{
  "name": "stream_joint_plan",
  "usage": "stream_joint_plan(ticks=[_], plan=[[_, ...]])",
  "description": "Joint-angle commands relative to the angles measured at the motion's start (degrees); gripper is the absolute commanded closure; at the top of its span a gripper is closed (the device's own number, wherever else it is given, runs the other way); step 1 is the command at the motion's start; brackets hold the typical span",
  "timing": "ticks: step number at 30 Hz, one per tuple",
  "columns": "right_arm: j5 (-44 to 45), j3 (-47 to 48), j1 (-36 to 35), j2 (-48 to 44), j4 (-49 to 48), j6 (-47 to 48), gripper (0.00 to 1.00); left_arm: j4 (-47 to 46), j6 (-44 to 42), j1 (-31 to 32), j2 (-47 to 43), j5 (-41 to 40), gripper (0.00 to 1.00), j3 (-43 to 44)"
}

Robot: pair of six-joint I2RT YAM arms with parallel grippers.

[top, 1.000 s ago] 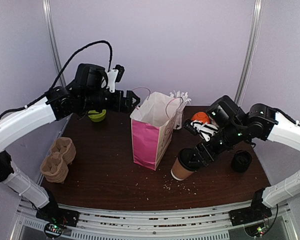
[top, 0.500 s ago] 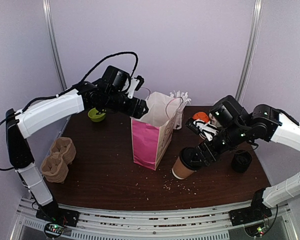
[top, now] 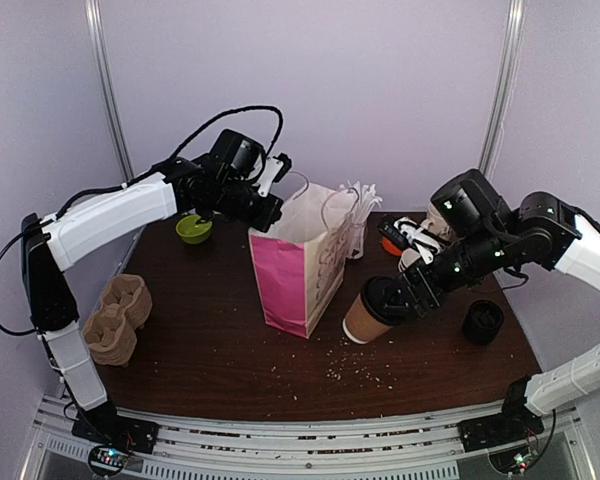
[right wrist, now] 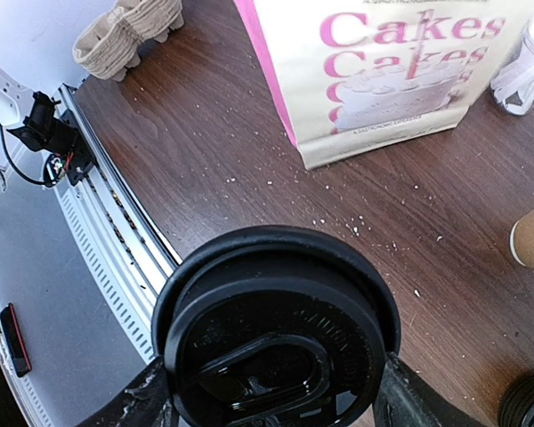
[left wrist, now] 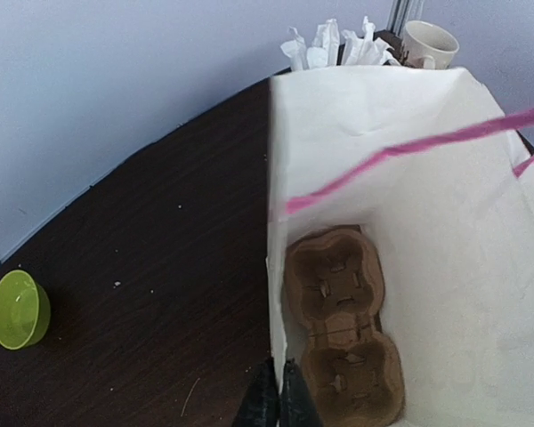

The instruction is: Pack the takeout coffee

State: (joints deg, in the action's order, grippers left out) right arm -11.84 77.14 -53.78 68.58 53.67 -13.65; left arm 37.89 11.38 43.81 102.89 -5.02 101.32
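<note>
A takeout coffee, a brown paper cup with a black lid, is just right of the paper bag, and my right gripper is shut on it. In the right wrist view the lid fills the space between the right gripper's fingers. The pink-and-white paper bag stands open mid-table, with a brown cup carrier lying on its bottom. My left gripper is shut on the bag's left rim, the fingertips pinching the white paper edge. A second brown cup shows at the right edge.
A stack of cup carriers lies at the left front. A green bowl sits at the back left. A jar of white packets, a cream mug and an orange item are behind the bag. A black round item sits at the right.
My left gripper came down onto the bag's left rim and shut on it; the bag shifted slightly left. My right gripper raised the coffee a little, still holding it.
</note>
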Motion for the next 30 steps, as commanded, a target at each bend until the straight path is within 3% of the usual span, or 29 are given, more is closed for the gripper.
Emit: stream_joint_plan(ticks=[1, 8, 14, 24, 30], plan=[[0.94, 3.49, -0.32, -0.20, 2.00, 0.51, 0.37, 1.93, -3.02, -0.57, 0.49, -4.14, 1.00, 4.36], [6.61, 5.66, -0.24, -0.94, 2.37, 0.29, 0.38, 3.43, -6.36, -0.57, -3.42, -12.31, 1.00, 4.34], [15.53, 7.04, -0.23, -1.32, 1.20, -0.32, 0.38, 1.22, -8.86, 0.42, -7.66, -16.50, 1.00, -1.82], [25.25, 9.55, -0.19, -2.06, -0.53, -0.02, 0.37, -1.77, -11.09, 9.14, -12.11, -25.63, 1.00, -10.72], [22.67, 8.64, -0.21, -2.66, -7.57, -0.17, 0.39, -1.76, -7.79, 13.70, -12.90, -25.39, 1.00, -14.06]])
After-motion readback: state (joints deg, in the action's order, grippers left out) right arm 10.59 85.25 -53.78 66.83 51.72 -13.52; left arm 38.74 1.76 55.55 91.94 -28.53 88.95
